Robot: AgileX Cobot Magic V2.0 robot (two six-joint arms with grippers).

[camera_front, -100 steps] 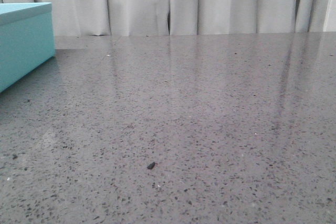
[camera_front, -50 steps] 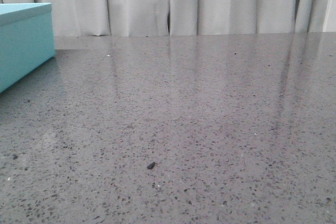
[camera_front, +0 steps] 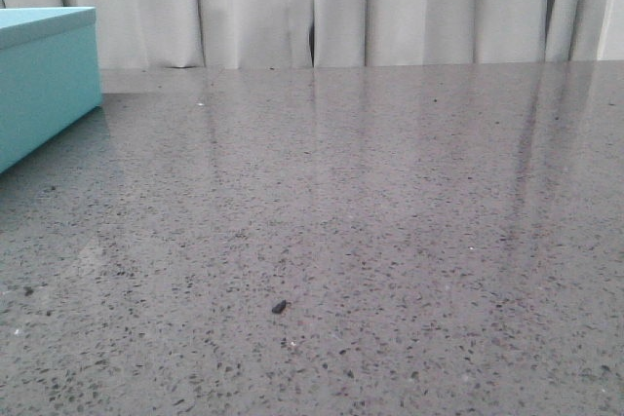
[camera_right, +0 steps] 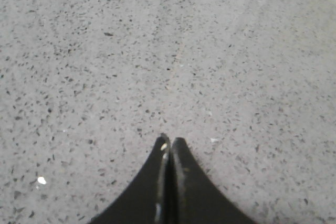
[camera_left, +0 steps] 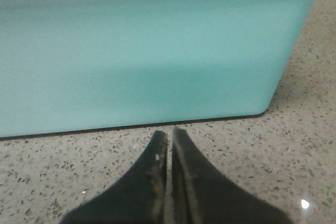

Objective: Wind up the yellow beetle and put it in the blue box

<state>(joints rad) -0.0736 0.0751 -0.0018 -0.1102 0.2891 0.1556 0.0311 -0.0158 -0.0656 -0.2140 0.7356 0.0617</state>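
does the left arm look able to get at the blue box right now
Probably yes. The left gripper is shut and empty, pointing at the side wall of the blue box, with only bare table between them. The box looks open.

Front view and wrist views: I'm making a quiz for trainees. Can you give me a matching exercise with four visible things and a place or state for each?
Things:
1. large turquoise-blue rectangular box
2. left gripper
3. right gripper
4. small dark speck

States:
A. shut, over bare speckled grey table
B. far left of the front view
C. shut, close to the box wall
D. lying loose on the table, near front

Pairs: 1-B, 2-C, 3-A, 4-D
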